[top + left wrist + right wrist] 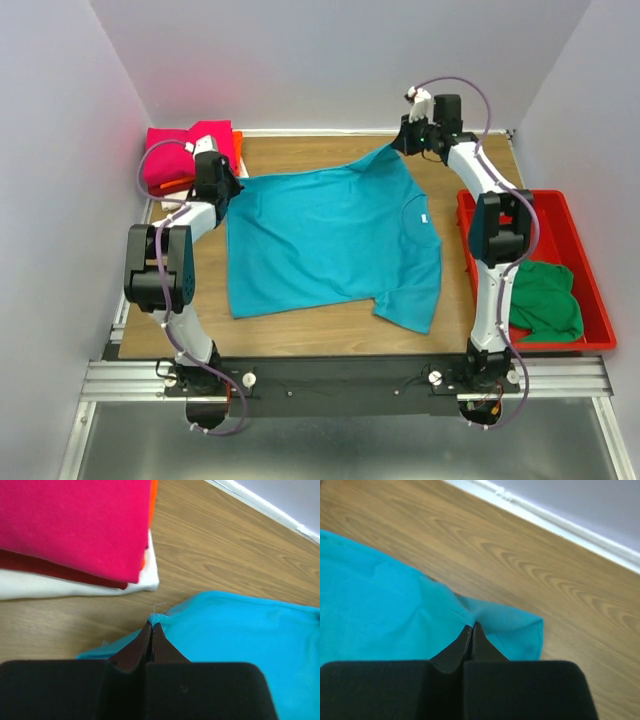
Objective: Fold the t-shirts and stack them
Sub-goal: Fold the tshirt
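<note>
Here, left gripper [151,626], right gripper [472,627] pinch t-shirt [330,235] edge

Robot lab enclosure, plain white walls [330,60], wooden tabletop [300,325], aluminium mounting rail [120,380].

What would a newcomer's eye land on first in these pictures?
The teal t-shirt at centre, stretched between the left claw and right claw, each shut on a far corner. Then the magenta-topped folded stack at far left and the green shirt in the red tray at right.
</note>
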`<state>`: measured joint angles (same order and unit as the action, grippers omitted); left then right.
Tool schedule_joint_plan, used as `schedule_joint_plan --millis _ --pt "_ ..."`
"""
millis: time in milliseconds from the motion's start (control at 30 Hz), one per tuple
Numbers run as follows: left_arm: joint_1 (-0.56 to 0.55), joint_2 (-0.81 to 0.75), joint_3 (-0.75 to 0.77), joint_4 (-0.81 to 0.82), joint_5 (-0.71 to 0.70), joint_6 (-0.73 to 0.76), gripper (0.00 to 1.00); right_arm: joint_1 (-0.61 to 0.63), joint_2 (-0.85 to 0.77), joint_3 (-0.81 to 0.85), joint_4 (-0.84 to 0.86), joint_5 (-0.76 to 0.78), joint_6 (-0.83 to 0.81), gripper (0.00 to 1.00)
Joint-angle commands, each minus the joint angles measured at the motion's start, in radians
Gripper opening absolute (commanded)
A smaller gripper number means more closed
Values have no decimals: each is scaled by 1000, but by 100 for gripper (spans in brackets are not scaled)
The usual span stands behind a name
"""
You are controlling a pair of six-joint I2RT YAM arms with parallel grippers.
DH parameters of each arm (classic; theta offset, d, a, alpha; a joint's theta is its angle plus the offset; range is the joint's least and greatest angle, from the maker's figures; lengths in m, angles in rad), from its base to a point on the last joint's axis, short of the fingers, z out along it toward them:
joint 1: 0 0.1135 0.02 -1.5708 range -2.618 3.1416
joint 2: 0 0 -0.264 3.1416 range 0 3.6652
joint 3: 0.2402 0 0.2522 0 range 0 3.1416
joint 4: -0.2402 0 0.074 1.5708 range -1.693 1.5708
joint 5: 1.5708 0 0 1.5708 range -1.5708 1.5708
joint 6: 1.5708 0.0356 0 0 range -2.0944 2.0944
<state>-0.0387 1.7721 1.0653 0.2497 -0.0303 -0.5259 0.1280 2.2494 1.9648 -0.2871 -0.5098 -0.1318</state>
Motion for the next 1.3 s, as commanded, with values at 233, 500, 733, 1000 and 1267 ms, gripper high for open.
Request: schedule_joint_plan --millis 233,500,733,1000,1267 --pt "62 10 76 -39 56 90 0 -7 -142 -61 43 48 -43 0" --pt "62 -19 50 -44 72 106 0 -7 -266 -216 43 30 -75 0" --pt "62 -74 19 -58 63 113 0 -8 -339 -311 43 17 -98 1" --pt "63 -157 -33 -78 -6 125 0 -7 -416 -402 46 -2 -106 0" --pt "71 -91 5 -119 -34 150 0 -8 -474 -448 45 -35 -89 0"
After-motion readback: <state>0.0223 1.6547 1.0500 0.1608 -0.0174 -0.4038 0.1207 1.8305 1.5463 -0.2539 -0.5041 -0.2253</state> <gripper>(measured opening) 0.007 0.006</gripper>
